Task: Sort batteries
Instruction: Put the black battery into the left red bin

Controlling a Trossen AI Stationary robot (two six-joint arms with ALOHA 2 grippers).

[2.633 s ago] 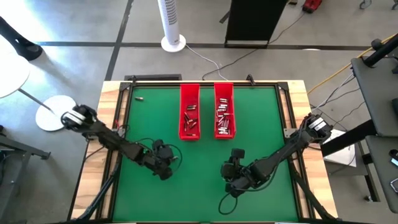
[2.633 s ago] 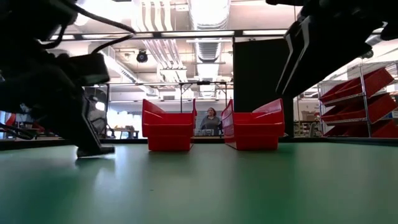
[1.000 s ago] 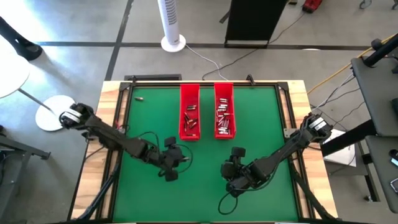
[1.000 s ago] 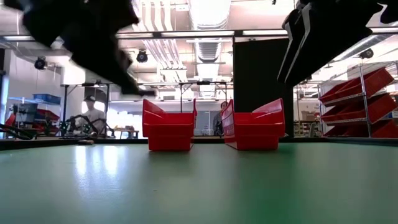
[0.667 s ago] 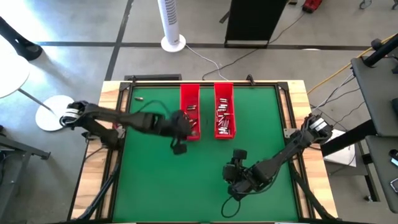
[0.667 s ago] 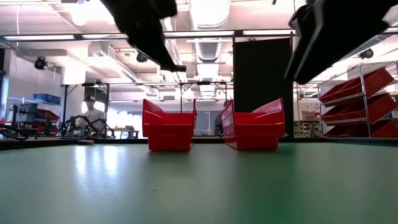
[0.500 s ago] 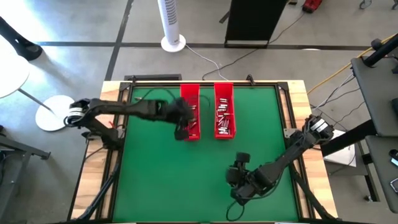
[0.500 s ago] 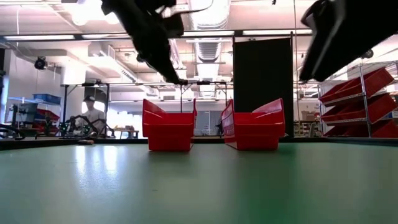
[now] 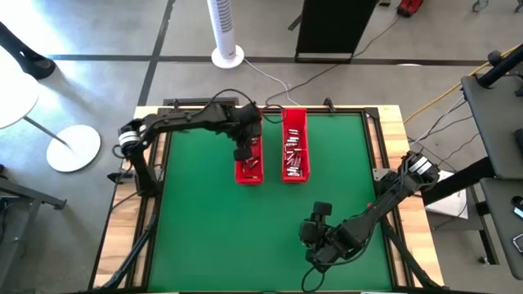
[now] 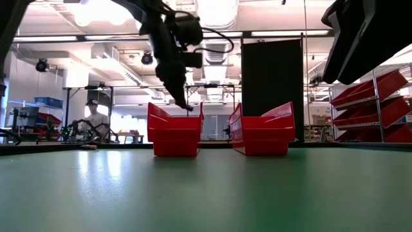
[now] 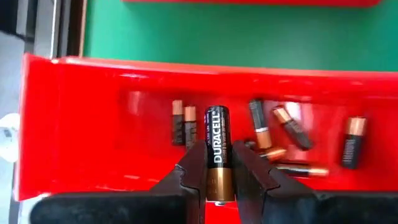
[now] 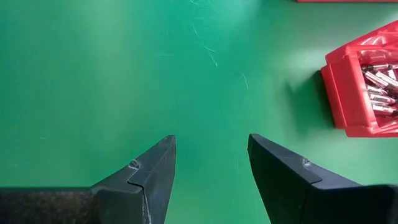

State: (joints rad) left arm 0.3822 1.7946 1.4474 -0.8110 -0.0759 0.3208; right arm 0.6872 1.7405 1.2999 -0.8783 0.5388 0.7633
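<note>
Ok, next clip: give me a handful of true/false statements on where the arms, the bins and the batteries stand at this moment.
1. The left gripper holds a battery between its fingers. True.
2. That gripper is above the left red tray. True.
3. The right gripper is shut on a battery. False: its fingers are apart, with nothing between them, over bare green mat.
4. The left tray is empty. False: several dark, copper-ended batteries lie in it.
5. Both red trays sit side by side at the far middle of the mat. True; the right red tray holds silvery batteries.
</note>
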